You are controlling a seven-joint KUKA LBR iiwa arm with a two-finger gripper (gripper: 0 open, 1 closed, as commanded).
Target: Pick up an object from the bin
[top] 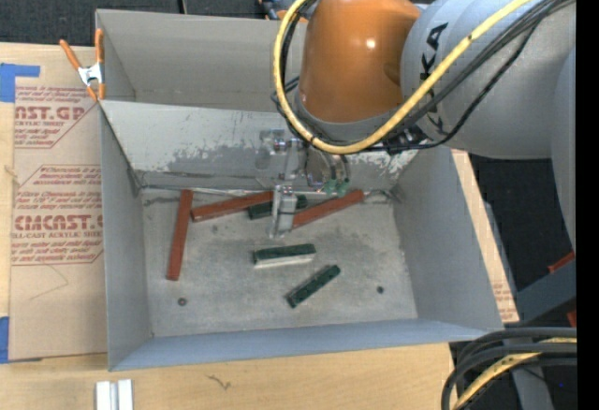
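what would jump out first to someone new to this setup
The big orange-capped arm dominates from the right, its gripper low over red-brown sticks at the back of the grey bin. Nearer the front lie a pale bar and a dark green bar; another red-brown stick slants at the left.

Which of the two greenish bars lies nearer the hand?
The pale level bar, right beside the hand; the dark slanted bar lies farther off.
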